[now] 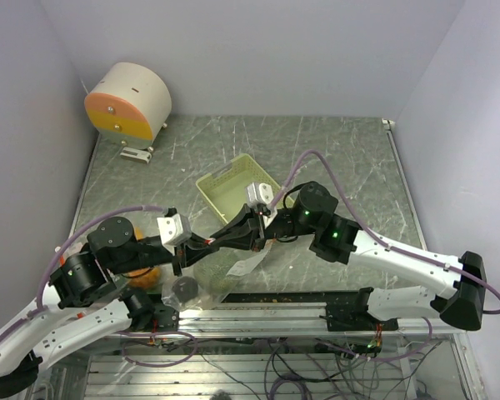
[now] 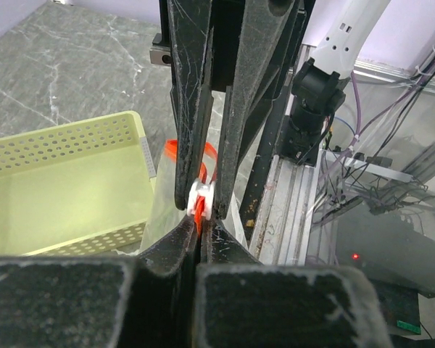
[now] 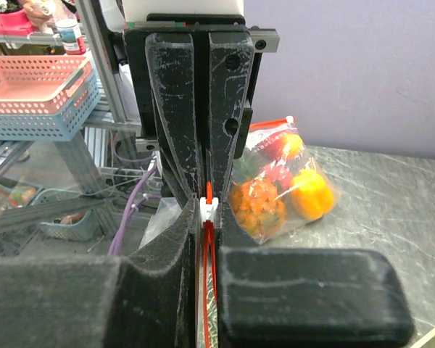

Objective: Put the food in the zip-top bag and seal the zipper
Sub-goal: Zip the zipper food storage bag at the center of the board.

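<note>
The clear zip-top bag (image 1: 212, 275) lies at the table's near edge between the arms. Its full part (image 3: 279, 185) holds the food: a green netted fruit (image 3: 257, 203) and a dark round one. Orange shows under the left arm (image 1: 143, 277). My left gripper (image 1: 202, 244) (image 2: 198, 221) is shut on the bag's red zipper strip (image 2: 197, 212). My right gripper (image 1: 222, 237) (image 3: 210, 217) faces it tip to tip. It is shut on the strip at the white slider (image 3: 210, 209) (image 2: 201, 194).
The pale green basket (image 1: 237, 187) (image 2: 58, 181) stands empty just behind the grippers. A round white and orange drum (image 1: 129, 100) sits at the back left. An aluminium rail (image 1: 275, 310) runs along the near edge. Pink and blue baskets (image 3: 36, 90) stand off the table.
</note>
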Available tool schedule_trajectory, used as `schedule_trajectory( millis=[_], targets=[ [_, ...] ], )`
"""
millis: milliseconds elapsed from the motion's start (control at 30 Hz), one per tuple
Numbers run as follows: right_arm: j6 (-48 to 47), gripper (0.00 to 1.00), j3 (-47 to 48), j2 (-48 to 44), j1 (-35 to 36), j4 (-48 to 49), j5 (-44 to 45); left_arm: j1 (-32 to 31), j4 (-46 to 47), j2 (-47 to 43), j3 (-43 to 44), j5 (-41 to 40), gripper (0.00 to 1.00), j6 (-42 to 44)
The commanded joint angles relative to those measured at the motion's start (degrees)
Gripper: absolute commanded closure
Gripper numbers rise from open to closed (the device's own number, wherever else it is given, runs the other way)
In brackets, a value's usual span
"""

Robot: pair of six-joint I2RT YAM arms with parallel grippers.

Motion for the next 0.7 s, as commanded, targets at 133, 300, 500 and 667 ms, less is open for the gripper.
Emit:
schedule_trajectory(
  millis=[133, 300, 500, 667],
  targets=[
    [-1.16, 1.0, -2.55, -3.72, -2.71, -5.09, 3.55, 0.21, -0.82, -3.63, 6.0, -1.82, 0.93, 0.31],
    [-2.17, 1.0, -4.67, -4.68, -4.02, -6.86, 2.28, 0.17, -3.02, -5.05, 7.99, -3.63, 0.93, 0.78],
    [-4.71, 1.0, -9.19, -7.78, -5.26, -9.44, 5.92, 0.19, -6.99, -6.0, 12.13, -7.48, 0.93, 1.97],
    [-5.47, 1.0, -12.73, -10.54, -6.84, -11.36, 10.64, 0.18, -11.06, -6.52, 15.23, -13.1, 0.93, 3.02]
  ],
)
